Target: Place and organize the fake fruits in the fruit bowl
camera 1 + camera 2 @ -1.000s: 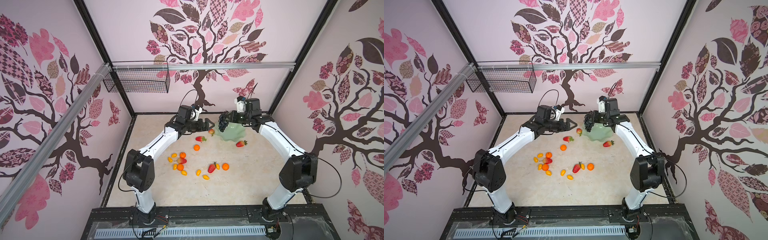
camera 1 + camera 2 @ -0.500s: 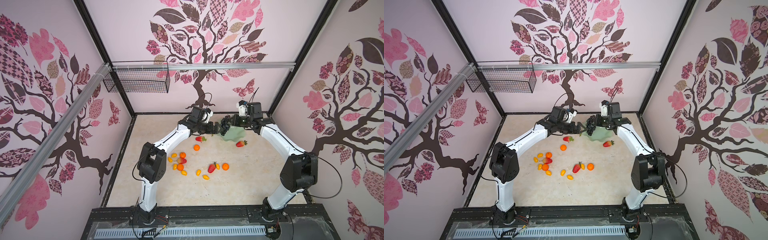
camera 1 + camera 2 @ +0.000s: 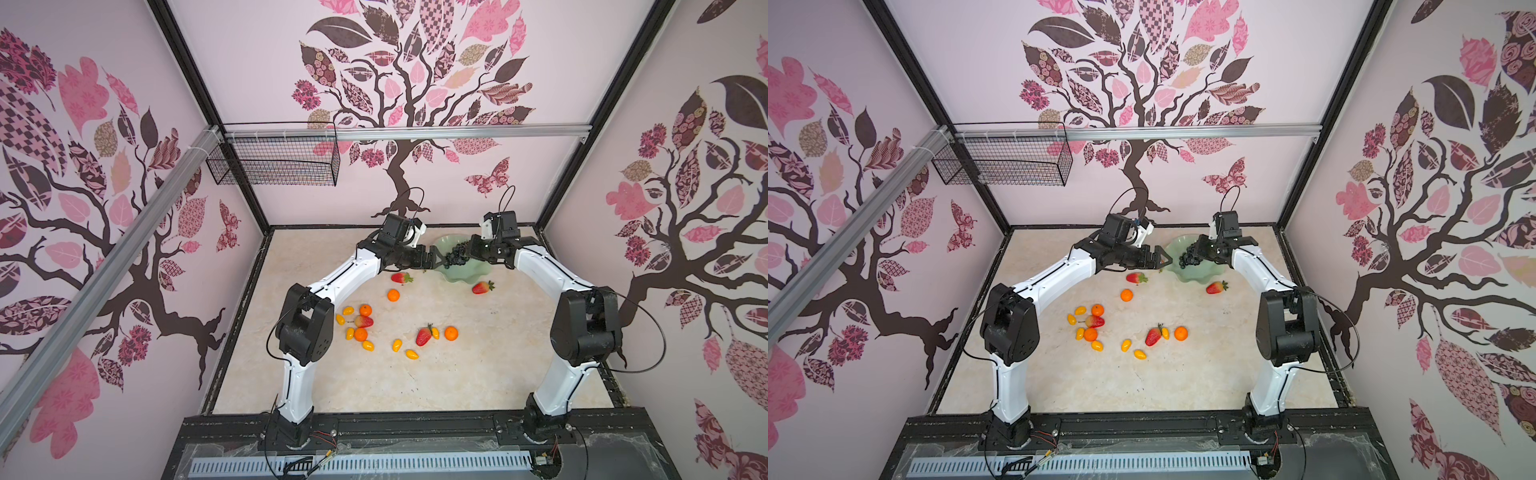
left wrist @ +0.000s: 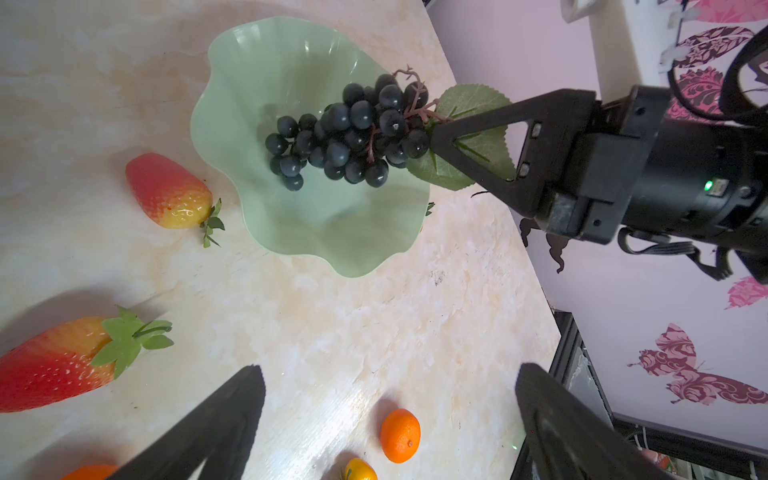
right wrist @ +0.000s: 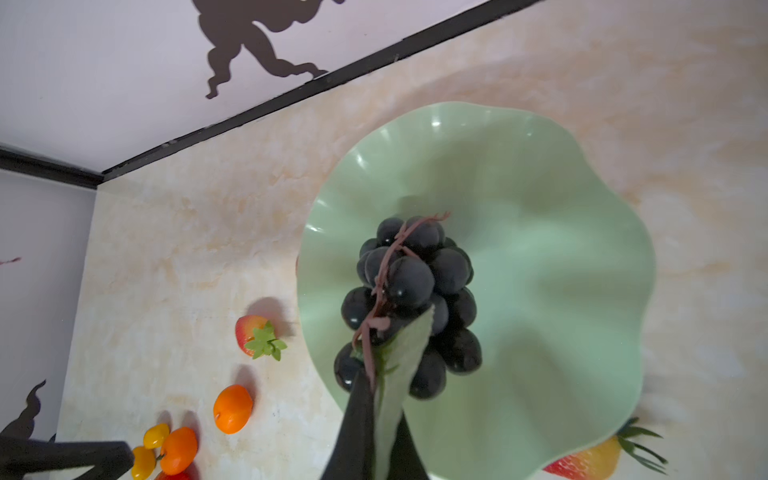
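The pale green fruit bowl (image 3: 461,275) (image 3: 1196,277) (image 4: 282,62) (image 5: 540,249) stands near the back wall. My right gripper (image 3: 469,249) (image 3: 1202,251) (image 4: 434,139) (image 5: 376,386) is shut on the leaf and stem of the dark grape bunch (image 3: 455,254) (image 3: 1190,258) (image 4: 349,133) (image 5: 415,282), which hangs over the bowl. I cannot tell whether the grapes touch it. My left gripper (image 3: 436,259) (image 3: 1165,262) (image 4: 390,370) is open and holds nothing, just left of the bowl's rim. One strawberry (image 3: 401,277) (image 4: 54,365) lies under the left arm. Another strawberry (image 3: 482,286) (image 4: 168,191) lies in front of the bowl.
Several tangerines (image 3: 393,295), kumquats (image 3: 397,345) and two more strawberries (image 3: 423,336) lie scattered across the middle of the marble table. A black wire basket (image 3: 274,166) hangs on the back wall at upper left. Walls close in the table on three sides.
My left arm has stretched towards the bowl, bringing its open gripper up to the rim. My right gripper has sunk a little over the bowl with the grapes.
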Robot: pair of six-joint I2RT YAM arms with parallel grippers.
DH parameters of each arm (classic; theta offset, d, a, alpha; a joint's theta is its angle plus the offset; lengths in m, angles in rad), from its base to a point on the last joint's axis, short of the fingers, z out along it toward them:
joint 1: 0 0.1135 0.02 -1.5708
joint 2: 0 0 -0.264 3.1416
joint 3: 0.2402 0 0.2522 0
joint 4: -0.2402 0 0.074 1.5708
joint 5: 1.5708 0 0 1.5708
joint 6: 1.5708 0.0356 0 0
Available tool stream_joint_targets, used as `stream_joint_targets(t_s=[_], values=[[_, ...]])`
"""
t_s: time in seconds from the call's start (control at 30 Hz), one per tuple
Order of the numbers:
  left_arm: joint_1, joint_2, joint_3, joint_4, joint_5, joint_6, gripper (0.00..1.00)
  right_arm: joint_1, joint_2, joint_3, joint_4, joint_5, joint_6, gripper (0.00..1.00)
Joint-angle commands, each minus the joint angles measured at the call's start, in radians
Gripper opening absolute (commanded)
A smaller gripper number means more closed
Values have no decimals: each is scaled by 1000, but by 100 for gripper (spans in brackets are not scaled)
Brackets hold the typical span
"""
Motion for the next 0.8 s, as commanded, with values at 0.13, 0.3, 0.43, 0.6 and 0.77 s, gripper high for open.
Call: stream_joint_targets(t_s=[0.13, 0.3, 0.43, 0.6, 0.77], values=[[-31, 37, -6, 12, -21, -7, 99, -11, 65, 105, -92, 225, 25, 0], [-52, 41, -7, 17, -34, -8, 99, -15, 100, 131, -124, 308, -3, 0], [-62, 10, -72, 113, -83, -93, 99, -28, 132, 157, -130, 327, -12, 0], [-69, -5, -95, 136, -100, -90, 99, -33, 182, 220, -144, 337, -31, 4], [-74, -10, -97, 128, -114, -69, 98, -35, 208, 245, -151, 340, -37, 19]])
